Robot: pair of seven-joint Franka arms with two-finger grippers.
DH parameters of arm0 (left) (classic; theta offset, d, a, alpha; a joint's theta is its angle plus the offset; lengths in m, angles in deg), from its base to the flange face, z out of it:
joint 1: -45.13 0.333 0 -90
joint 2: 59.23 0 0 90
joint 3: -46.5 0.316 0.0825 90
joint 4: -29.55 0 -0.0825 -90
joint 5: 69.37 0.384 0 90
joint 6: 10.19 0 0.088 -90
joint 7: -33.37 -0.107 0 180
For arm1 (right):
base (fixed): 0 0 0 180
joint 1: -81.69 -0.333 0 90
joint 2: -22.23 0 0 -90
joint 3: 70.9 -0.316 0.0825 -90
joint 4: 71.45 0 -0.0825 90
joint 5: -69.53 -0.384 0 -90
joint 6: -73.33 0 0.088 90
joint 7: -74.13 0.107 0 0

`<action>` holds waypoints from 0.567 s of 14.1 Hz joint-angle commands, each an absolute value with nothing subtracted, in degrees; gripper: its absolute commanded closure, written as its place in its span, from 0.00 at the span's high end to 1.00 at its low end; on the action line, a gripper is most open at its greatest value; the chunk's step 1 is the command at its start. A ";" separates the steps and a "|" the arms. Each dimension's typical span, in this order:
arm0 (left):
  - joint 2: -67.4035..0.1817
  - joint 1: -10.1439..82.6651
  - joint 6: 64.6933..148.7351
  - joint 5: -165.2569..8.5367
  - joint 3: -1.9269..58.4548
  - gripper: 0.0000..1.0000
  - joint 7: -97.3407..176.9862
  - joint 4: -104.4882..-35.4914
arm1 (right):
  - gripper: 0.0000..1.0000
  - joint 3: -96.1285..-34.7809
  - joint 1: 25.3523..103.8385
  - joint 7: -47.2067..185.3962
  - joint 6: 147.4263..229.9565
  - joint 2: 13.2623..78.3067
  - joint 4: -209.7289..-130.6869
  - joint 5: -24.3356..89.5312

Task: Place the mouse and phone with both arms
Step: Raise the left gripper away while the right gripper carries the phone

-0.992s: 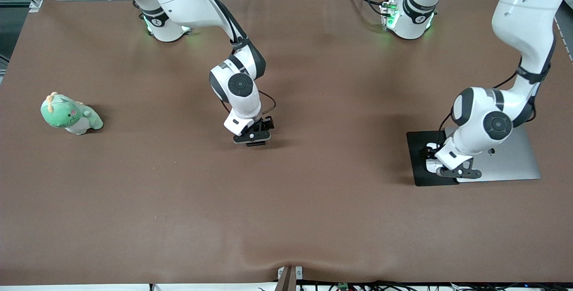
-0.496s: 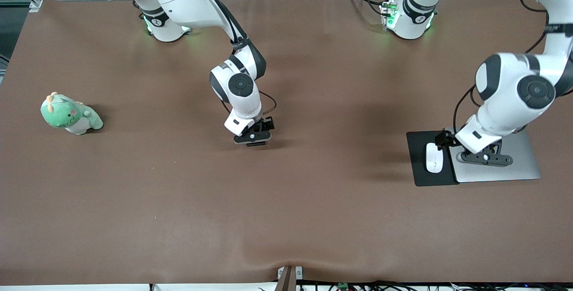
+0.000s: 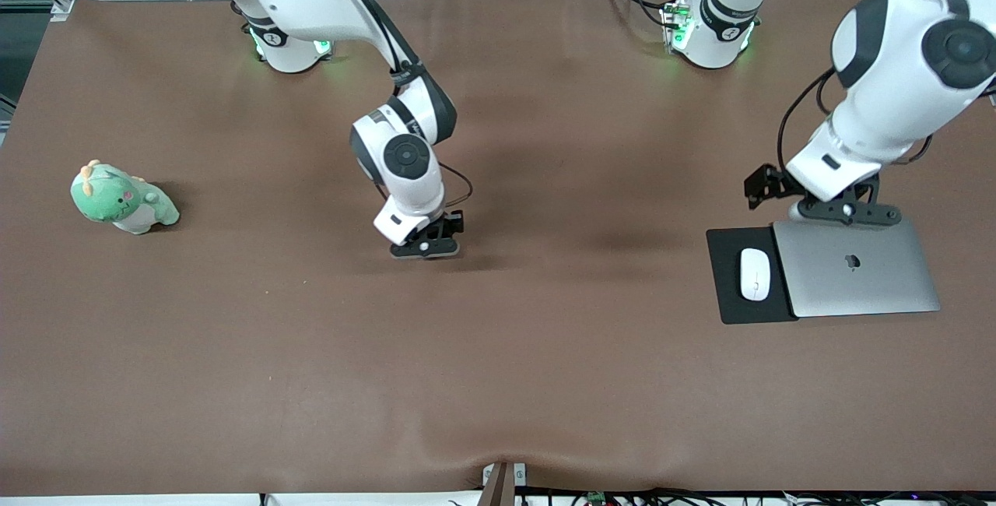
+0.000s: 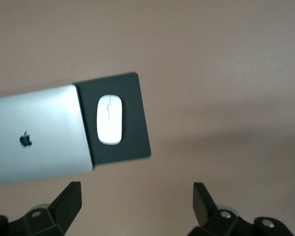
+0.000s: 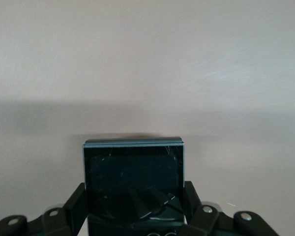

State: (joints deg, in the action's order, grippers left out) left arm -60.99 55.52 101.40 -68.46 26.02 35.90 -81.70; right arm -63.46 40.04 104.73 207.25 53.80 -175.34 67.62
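Hidden in the front view: the phone (image 5: 133, 184), tucked under the right gripper (image 3: 426, 247). Seen only in the right wrist view, squeezed between the two fingers (image 5: 77, 201), jaws closed tight on its sides. Bottom edge of the phone cut off there. Cracks or scratches on its shiny black face, hard to tell which.

Left gripper (image 3: 844, 212) up in the air, over the edge of the silver laptop (image 3: 856, 268) that lies nearest the robots' bases. Jaws wide apart, nothing between them. Only the two finger tips (image 4: 69, 201) showing in the left wrist view.

Below those open jaws: the white mouse (image 3: 754, 273) lying flat on a black pad (image 3: 731, 307), touching no finger. Pad just beside the laptop, edges touching. Part of the laptop cut off in the left wrist view.

All on a brown table cover (image 3: 498, 381), a bit wrinkled at the edge nearest the front camera. Green toy dinosaur (image 3: 122, 198) lying alone at the right arm's end, well apart from both grippers. Grey floor past the table near the arms' bases.
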 commanded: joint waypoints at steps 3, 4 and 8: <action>-61.87 55.86 88.80 -72.53 25.41 1.00 35.31 -72.25 | 0.00 -64.31 48.45 98.75 194.29 42.29 -175.86 67.69; -61.87 55.77 86.69 -72.53 25.41 1.00 35.31 -70.40 | 0.00 -64.31 50.56 96.91 192.71 40.44 -175.78 67.69; -61.87 50.00 82.46 -72.53 29.68 1.00 35.30 -66.43 | 0.00 -64.22 59.35 88.21 186.91 35.08 -175.69 67.60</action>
State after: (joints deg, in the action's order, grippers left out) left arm -62.42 54.43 85.14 -71.51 26.28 35.63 -68.89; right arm -63.13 55.03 91.95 189.35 38.40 -174.34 67.62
